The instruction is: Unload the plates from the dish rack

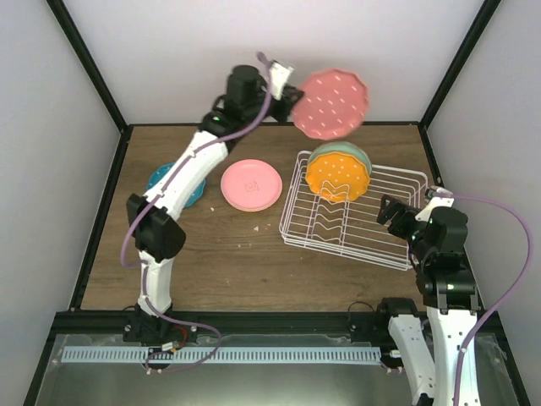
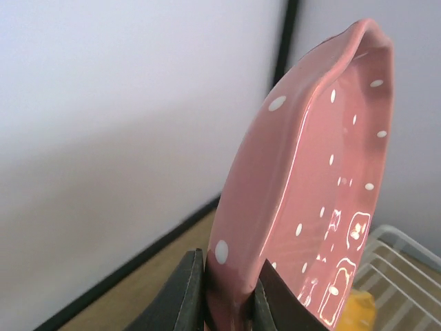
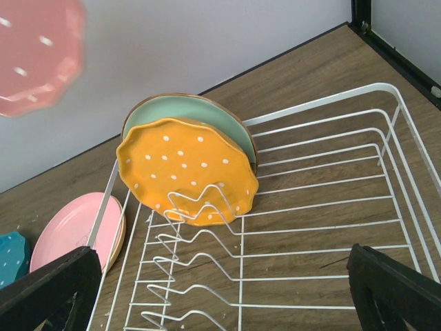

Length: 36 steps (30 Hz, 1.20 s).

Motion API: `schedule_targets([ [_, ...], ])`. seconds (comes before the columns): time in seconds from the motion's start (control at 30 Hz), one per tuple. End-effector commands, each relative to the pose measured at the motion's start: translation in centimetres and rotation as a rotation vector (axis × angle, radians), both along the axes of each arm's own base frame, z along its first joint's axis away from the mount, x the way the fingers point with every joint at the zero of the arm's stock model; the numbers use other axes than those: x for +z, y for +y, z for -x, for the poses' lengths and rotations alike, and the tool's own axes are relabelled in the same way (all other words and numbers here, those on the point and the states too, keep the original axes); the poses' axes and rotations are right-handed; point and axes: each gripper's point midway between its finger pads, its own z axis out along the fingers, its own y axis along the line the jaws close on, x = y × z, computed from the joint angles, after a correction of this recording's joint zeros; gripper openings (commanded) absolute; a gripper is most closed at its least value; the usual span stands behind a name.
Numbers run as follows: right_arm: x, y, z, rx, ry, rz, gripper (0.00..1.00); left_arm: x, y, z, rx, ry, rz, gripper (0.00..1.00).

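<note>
Left gripper point(image 2: 227, 303) pinches the white-dotted reddish plate point(image 1: 331, 103) by its rim, high above the dish rack's point(image 3: 386, 89) far corner; pink plate point(image 1: 251, 184) and teal plate point(image 1: 159, 178) lie on the table; dotted orange plate point(image 3: 186, 169) and mint green plate point(image 3: 186, 110) stand racked, yet to go; right gripper point(image 1: 393, 213) gapes empty beside the rack.

I saw white dots on the rose-pink plate point(image 1: 330, 103) at upper centre, the orange plate point(image 1: 338, 176) and the teal plate point(image 1: 162, 179) at left, alongside a mint green plate point(image 1: 342, 150), a pale pink plate point(image 1: 251, 184) and a white wire rack point(image 1: 382, 230).
</note>
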Motion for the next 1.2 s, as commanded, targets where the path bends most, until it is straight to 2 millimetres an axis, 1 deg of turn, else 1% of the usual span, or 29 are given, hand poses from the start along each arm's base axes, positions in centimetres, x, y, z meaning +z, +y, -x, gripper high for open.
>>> schedule_targets([
  [0.0, -0.1, 0.6, 0.1, 0.026, -0.009, -0.011, 1.00, 14.1, 12.0, -1.3, 0.242, -0.183, 0.304, 0.04],
  [0.03, -0.2, 0.6, 0.0, 0.028, -0.008, -0.013, 1.00, 14.4, 14.4, -1.9, 0.289, -0.171, 0.326, 0.04],
  [0.1, -0.3, 0.7, -0.2, 0.032, -0.008, -0.016, 1.00, 13.6, 19.4, -3.3, 0.391, -0.120, 0.363, 0.04],
  [0.13, -0.3, 0.7, -0.3, 0.034, -0.008, -0.017, 1.00, 12.7, 21.9, -4.0, 0.444, -0.083, 0.383, 0.04],
  [0.2, -0.4, 0.8, -0.6, 0.039, -0.007, -0.021, 1.00, 10.1, 27.5, -5.1, 0.550, 0.011, 0.436, 0.04],
  [0.23, -0.4, 0.9, -0.8, 0.043, -0.005, -0.025, 1.00, 8.3, 30.1, -5.5, 0.601, 0.062, 0.457, 0.04],
  [0.27, -0.5, 1.0, -1.0, 0.048, -0.003, -0.030, 1.00, 6.9, 33.3, -5.6, 0.666, 0.093, 0.469, 0.04],
  [0.33, -0.7, 1.2, -1.3, 0.058, 0.000, -0.043, 1.00, 2.8, 37.6, -5.0, 0.751, 0.187, 0.497, 0.04],
  [0.37, -0.7, 1.3, -1.4, 0.064, 0.001, -0.047, 1.00, 0.9, 39.6, -4.4, 0.791, 0.231, 0.518, 0.04],
  [0.4, -0.8, 1.4, -1.5, 0.065, 0.003, -0.051, 1.00, -1.2, 41.1, -3.8, 0.821, 0.275, 0.534, 0.04],
  [0.43, -0.8, 1.4, -1.6, 0.065, 0.003, -0.054, 1.00, -4.1, 42.7, -3.0, 0.858, 0.327, 0.550, 0.04],
  [0.5, -0.9, 1.5, -1.8, 0.066, 0.006, -0.060, 1.00, -7.5, 44.9, -1.5, 0.912, 0.399, 0.592, 0.04],
  [0.57, -1.2, 1.6, -2.0, 0.070, 0.011, -0.066, 1.00, -10.4, 46.3, -0.2, 0.942, 0.466, 0.633, 0.04],
  [0.67, -1.5, 1.8, -2.3, 0.081, 0.017, -0.075, 1.00, -14.5, 47.8, 1.0, 0.990, 0.563, 0.676, 0.04],
  [0.77, -1.4, 1.8, -2.6, 0.084, 0.022, -0.076, 1.00, -18.1, 48.4, 2.0, 1.024, 0.661, 0.711, 0.04],
  [0.83, -1.3, 1.9, -2.6, 0.086, 0.018, -0.075, 1.00, -20.0, 48.1, 2.5, 1.035, 0.713, 0.724, 0.04],
  [0.93, -1.2, 1.8, -2.5, 0.085, 0.019, -0.074, 1.00, -21.8, 47.7, 2.9, 1.045, 0.762, 0.728, 0.04],
  [1.17, -1.2, 1.8, -2.2, 0.078, 0.020, -0.078, 1.00, -25.0, 46.7, 4.0, 1.043, 0.870, 0.742, 0.04],
])
